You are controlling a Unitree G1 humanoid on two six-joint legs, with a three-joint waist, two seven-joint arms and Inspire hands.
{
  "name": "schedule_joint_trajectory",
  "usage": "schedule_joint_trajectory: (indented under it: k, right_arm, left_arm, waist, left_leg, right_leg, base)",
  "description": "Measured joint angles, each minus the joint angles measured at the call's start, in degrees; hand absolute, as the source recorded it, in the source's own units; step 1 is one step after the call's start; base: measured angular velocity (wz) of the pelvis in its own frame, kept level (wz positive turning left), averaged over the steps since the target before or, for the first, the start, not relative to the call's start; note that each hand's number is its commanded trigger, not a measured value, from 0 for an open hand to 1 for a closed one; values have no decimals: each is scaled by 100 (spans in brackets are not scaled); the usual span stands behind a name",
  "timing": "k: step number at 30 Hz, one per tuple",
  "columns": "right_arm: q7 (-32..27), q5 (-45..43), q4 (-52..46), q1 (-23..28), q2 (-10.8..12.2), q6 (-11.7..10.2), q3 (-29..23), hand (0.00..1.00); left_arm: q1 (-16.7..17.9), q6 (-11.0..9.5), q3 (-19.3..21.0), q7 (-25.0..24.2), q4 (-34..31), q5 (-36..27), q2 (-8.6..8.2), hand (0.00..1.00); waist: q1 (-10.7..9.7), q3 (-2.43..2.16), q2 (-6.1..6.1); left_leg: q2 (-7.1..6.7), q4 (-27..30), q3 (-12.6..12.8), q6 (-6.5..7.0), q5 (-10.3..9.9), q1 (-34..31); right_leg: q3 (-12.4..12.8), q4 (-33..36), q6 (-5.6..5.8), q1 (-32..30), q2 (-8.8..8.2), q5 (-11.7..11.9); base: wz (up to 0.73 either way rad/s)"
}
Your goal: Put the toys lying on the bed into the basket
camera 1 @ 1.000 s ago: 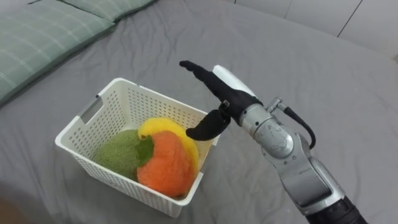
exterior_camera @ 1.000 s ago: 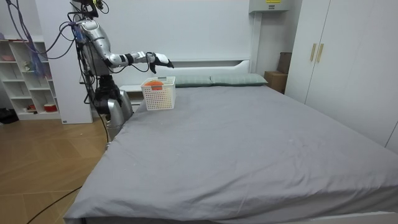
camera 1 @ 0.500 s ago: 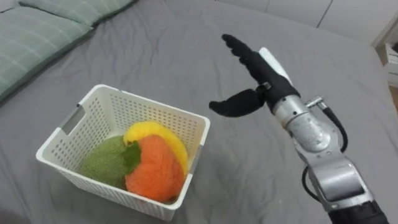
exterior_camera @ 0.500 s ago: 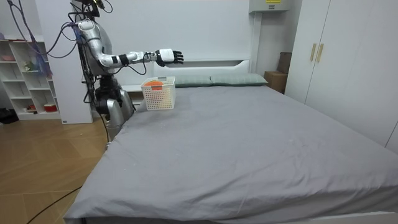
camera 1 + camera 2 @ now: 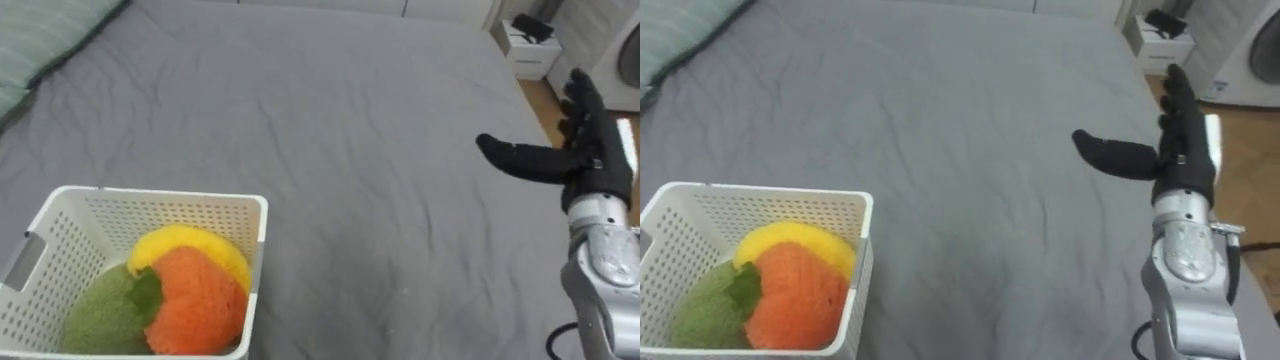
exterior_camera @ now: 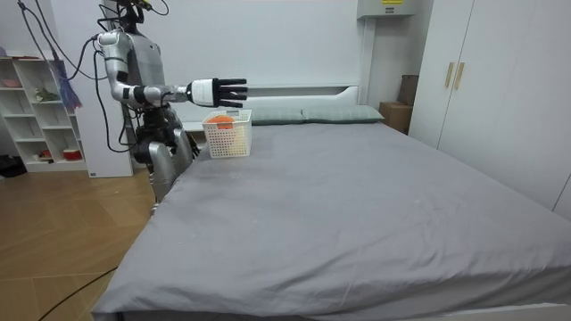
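A white slotted basket (image 5: 215, 207) (image 5: 830, 205) (image 6: 227, 135) sits on the grey bed (image 5: 350, 150) (image 6: 357, 205) near its head end. Inside lie plush toys: an orange one (image 5: 195, 300) (image 5: 795, 295), a yellow one (image 5: 190, 245) behind it and a green one (image 5: 105, 315) to its left. My right hand (image 5: 580, 150) (image 5: 1175, 140) (image 6: 223, 89) is held out open above the bed, well to the right of the basket, holding nothing. I stand at the bed's side by the basket.
A green striped pillow (image 5: 40, 35) lies at the bed's head. A white box (image 5: 525, 35) and wooden floor show past the bed's far edge. White shelves (image 6: 40, 116) stand behind me and a wardrobe (image 6: 482, 89) at the room view's right.
My right arm has swung away from the basket to the right and lifted. The head camera has turned right, so the basket now sits at the lower left.
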Motion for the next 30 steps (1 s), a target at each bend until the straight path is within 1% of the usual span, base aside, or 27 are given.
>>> schedule_joint_trajectory:
  k: [2, 3, 5, 7, 9, 10, 11, 13, 15, 17, 18, 19, 20, 21, 23, 27, 29, 30]
  right_arm:
    - [-156, 46, 1, 281, 6, -26, -138, 0]
    - [-178, 70, 2, 340, 6, -26, -182, 0]
    - [-283, 287, 125, 535, 5, -46, -378, 0]
    - [-356, 456, 455, 553, 4, -47, -558, 0]
    - [-430, 430, 833, 580, 1, -47, -658, 0]
    - [-481, 363, 1160, 583, 0, -58, -673, 0]
    - [-481, 185, 1603, 613, -2, -103, -674, 0]
    - [-482, -79, 2262, 754, -10, -100, -674, 0]
    - [-440, -162, 3001, 908, -11, -111, -666, 0]
    - [-268, -354, 4290, 990, -12, -92, -653, 0]
    - [-234, -351, 4619, 990, -12, -85, -633, 0]
    - [-125, -353, 5207, 1005, -11, -64, -530, 0]
    - [-1, -330, 5717, 1022, -2, -9, -432, 0]
    - [70, -312, 5983, 1023, 9, 21, -430, 0]
    - [271, -329, 6641, 1075, 67, 181, -418, 0]
    - [590, -436, 7245, 1295, 87, 299, -274, 0]
    - [847, -585, 7429, 1378, 152, 497, -34, 0]
    - [903, -641, 7448, 1396, 182, 534, 14, 0]
  left_arm:
    - [35, 8, 62, 0, 21, 19, 3, 0]
    - [45, 15, 88, 0, 21, 28, -2, 0]
    - [109, 21, 219, 0, 21, 54, -10, 0]
    - [148, 25, 263, 11, 20, 50, -8, 0]
    - [170, 62, 263, 22, 21, 43, 1, 0]
    - [174, 117, 262, 22, 21, 42, 26, 0]
    - [197, 136, 285, 22, 20, 53, 51, 0]
    - [224, 136, 311, 22, 20, 63, 82, 0]
    - [232, 136, 336, 22, 37, 58, 98, 0]
    - [229, 136, 329, 22, 65, 23, 106, 0]
    - [225, 137, 324, 21, 90, 11, 106, 0]
    - [215, 141, 272, 20, 125, 10, 116, 0]
    - [180, 149, 254, 13, 232, 11, 130, 0]
    - [160, 161, 262, 3, 285, 12, 136, 0]
    - [136, 247, 271, -23, 311, 20, 156, 0]
    - [114, 299, 277, -46, 351, 55, 186, 0]
    - [95, 367, 269, -42, 355, 53, 182, 0]
    - [89, 382, 268, -39, 361, 53, 183, 0]
  waist:
    - [-148, -6, 8]
    - [-173, -8, 12]
    - [-200, -12, 2]
    - [-291, -6, -28]
    - [-338, 11, -54]
    - [-383, 19, -80]
    - [-429, 9, -115]
    - [-425, 7, -152]
    - [-435, 9, -167]
    - [-429, 9, -172]
    - [-431, 14, -169]
    - [-438, 30, -175]
    - [-433, 29, -170]
    - [-424, 25, -161]
    - [-430, 23, -145]
    - [-428, 19, -137]
    - [-414, 21, -128]
    - [-414, 18, -122]
  left_leg:
    - [21, 0, 36, -11, -4, -17]
    - [28, 0, 58, -14, -6, -14]
    - [59, 0, 171, -37, -20, -1]
    - [63, 3, 187, -39, -19, 5]
    - [72, 3, 246, -49, -27, 41]
    - [78, 3, 272, -55, -31, 58]
    - [83, 4, 283, -58, -33, 65]
    - [91, 0, 318, -66, -38, 79]
    - [96, -14, 325, -67, -39, 101]
    - [102, -15, 337, -71, -41, 106]
    - [105, -14, 353, -73, -42, 106]
    - [115, -13, 382, -79, -46, 103]
    - [128, -13, 419, -89, -54, 103]
    - [137, -13, 440, -94, -59, 103]
    - [161, 0, 474, -110, -69, 110]
    - [166, 2, 453, -123, -73, 181]
    - [166, 1, 468, -124, -74, 194]
    - [167, 0, 466, -125, -75, 194]
  right_leg:
    - [18, 9, -13, -37, 19, 8]
    - [29, 11, -17, -46, 25, 8]
    - [129, 16, -36, -121, 54, 11]
    - [149, 14, -41, -125, 60, 12]
    - [231, -1, -44, -130, 78, 7]
    - [288, 2, -46, -129, 81, 5]
    - [306, 4, -48, -129, 103, 4]
    - [338, 5, -50, -127, 117, 5]
    - [324, 1, -51, -112, 124, 5]
    - [339, 4, -55, -117, 131, 5]
    - [345, 11, -58, -123, 132, 3]
    - [345, 17, -64, -133, 127, 3]
    - [391, 27, -72, -141, 127, -1]
    - [441, 31, -77, -140, 129, -4]
    - [473, 37, -94, -139, 149, -15]
    - [467, 35, -106, -100, 158, -24]
    - [482, 35, -108, -96, 182, -17]
    - [482, 31, -109, -96, 191, -15]
  base:
    - [-10]
    - [-14]
    - [-24]
    - [-12]
    - [-14]
    - [-10]
    - [-7]
    - [-7]
    - [-3]
    - [-2]
    - [-9]
    - [-13]
    - [-15]
    - [-16]
    - [-10]
    - [0]
    - [-4]
    - [-5]
